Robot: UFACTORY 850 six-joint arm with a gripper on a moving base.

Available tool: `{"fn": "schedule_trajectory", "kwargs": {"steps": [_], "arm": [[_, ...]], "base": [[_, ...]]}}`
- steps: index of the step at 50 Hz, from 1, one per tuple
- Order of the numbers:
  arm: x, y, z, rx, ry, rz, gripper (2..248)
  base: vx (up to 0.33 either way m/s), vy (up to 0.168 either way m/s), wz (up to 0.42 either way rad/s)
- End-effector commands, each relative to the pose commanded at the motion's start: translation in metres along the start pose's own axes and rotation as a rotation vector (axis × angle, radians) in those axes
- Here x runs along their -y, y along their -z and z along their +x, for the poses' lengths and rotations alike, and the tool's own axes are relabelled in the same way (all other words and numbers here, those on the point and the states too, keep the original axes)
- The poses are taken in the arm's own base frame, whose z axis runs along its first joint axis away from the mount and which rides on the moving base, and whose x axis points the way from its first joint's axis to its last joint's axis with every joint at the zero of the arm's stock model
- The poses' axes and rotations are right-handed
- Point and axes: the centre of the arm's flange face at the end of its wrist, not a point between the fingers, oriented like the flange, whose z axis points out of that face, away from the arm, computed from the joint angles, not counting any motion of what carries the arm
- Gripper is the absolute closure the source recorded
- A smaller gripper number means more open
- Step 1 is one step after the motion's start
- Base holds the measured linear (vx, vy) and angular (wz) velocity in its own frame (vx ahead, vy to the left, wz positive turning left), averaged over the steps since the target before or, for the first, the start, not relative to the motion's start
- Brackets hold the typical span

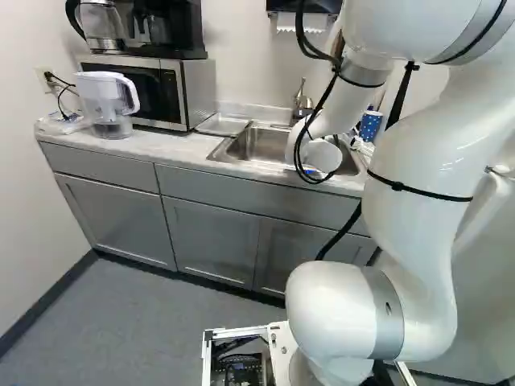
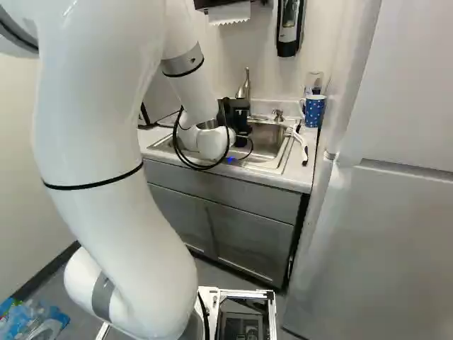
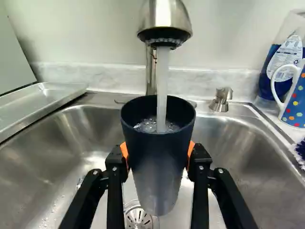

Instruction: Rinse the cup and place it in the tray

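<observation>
In the right base view my gripper (image 2: pixel 237 118) is over the sink, partly hidden by the arm. In the wrist view the gripper (image 3: pixel 158 160) is shut on a dark blue cup (image 3: pixel 157 157), an orange pad on each side. The cup stands upright, mouth up, above the sink drain (image 3: pixel 138 217). From the faucet (image 3: pixel 164 21) a stream of water (image 3: pixel 162 86) runs straight into it, and bubbly water shows inside. A shallow metal tray (image 3: pixel 43 102) lies beside the sink basin; the left base view also shows this tray (image 1: pixel 222 125), next to the microwave.
Around the cup are the steel basin walls (image 3: pixel 238 157). A soap dispenser (image 3: pixel 221 99) stands behind the rim, with a spotted mug (image 3: pixel 294 102) and a blue bottle beside it. A microwave (image 1: pixel 165 90) and water pitcher (image 1: pixel 106 100) stand on the counter. A fridge (image 2: pixel 382 212) is beside the counter.
</observation>
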Motion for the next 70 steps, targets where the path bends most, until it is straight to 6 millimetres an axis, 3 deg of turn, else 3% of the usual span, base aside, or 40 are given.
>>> {"fn": "schedule_trajectory", "kwargs": {"steps": [46,70], "arm": [[0.001,0.000,0.000,0.000,0.000,0.001,124],[0.032,-0.002,0.001,-0.002,0.014,0.062,124]], "base": [[0.000,0.000,0.000],[0.000,0.000,0.000]]}}
